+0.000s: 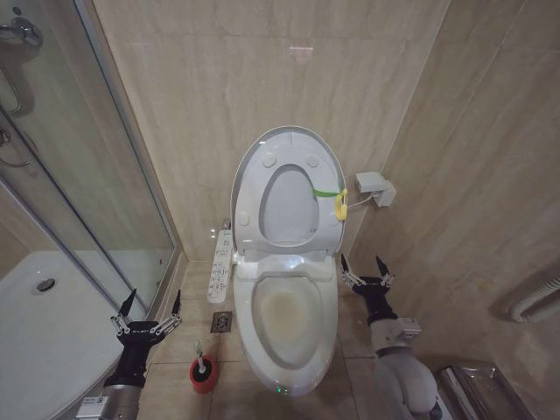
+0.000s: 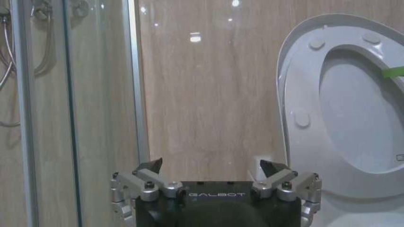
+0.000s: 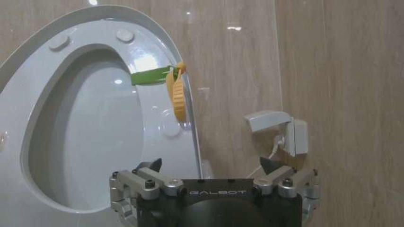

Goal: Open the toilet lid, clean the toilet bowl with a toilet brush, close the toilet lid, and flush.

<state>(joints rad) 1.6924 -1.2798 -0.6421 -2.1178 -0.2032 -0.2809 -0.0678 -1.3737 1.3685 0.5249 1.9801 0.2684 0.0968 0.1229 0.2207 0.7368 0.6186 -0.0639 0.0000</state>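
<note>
The toilet lid stands raised, exposing the stained toilet bowl; the spread-fingered, empty left gripper hovers near the toilet brush, seemingly ready to fetch it, while the right gripper waits unclenched.

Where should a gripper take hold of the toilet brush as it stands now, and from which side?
Grip the toilet brush on the thin white handle sticking up out of its red cup holder, coming from above, fingers either side of the stick. It stands nearly upright on the floor left of the toilet bowl, head down in the cup. The open left gripper is nearest.
</note>
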